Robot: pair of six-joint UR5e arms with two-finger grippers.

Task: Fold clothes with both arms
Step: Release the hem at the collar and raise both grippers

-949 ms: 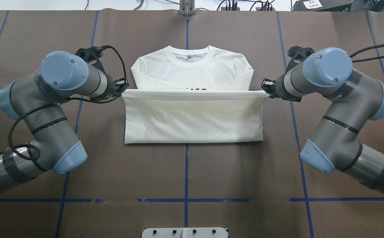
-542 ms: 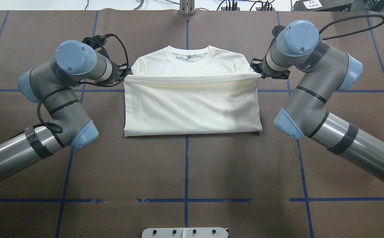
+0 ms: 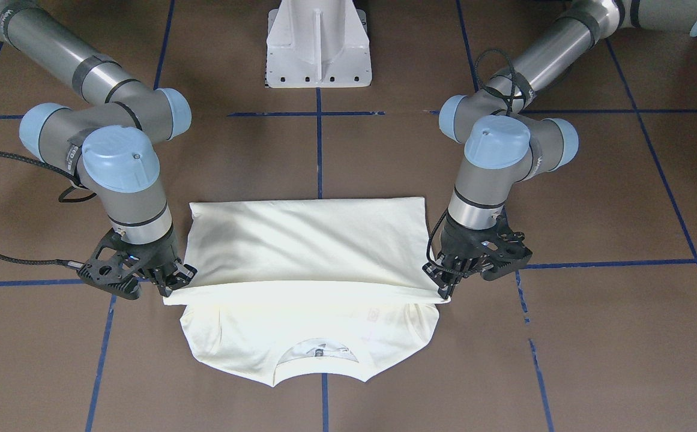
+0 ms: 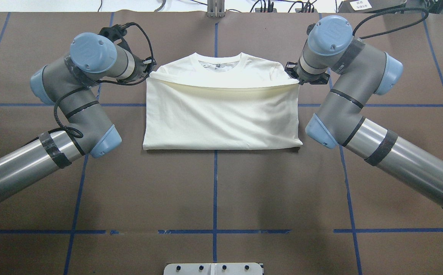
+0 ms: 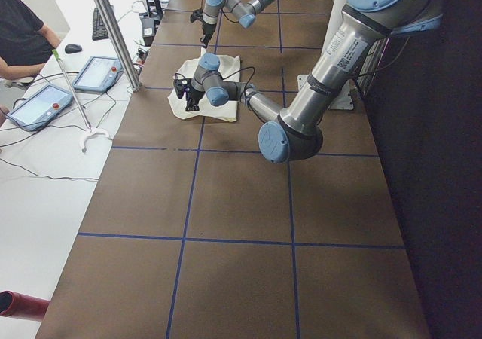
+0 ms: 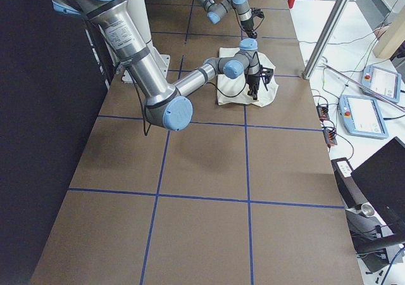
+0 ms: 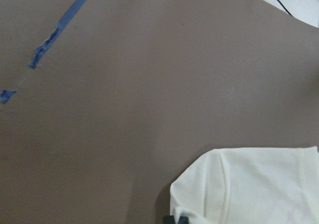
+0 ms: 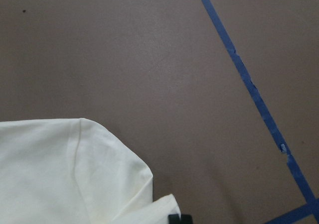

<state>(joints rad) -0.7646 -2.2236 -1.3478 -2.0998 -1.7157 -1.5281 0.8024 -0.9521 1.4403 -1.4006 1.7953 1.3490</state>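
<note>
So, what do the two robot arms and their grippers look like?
Both the left arm and the right arm are grey and silver metal tubes with light-blue joint caps and black bands. The left gripper and right gripper are black, with black braided cables.

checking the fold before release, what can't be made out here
Print on shirt: covered by the folded-up lower half, overhead and front views.
Left claw, right claw: tips cut off by the bottom edge in both wrist views.
Side views: shirt too small for detail.
</note>
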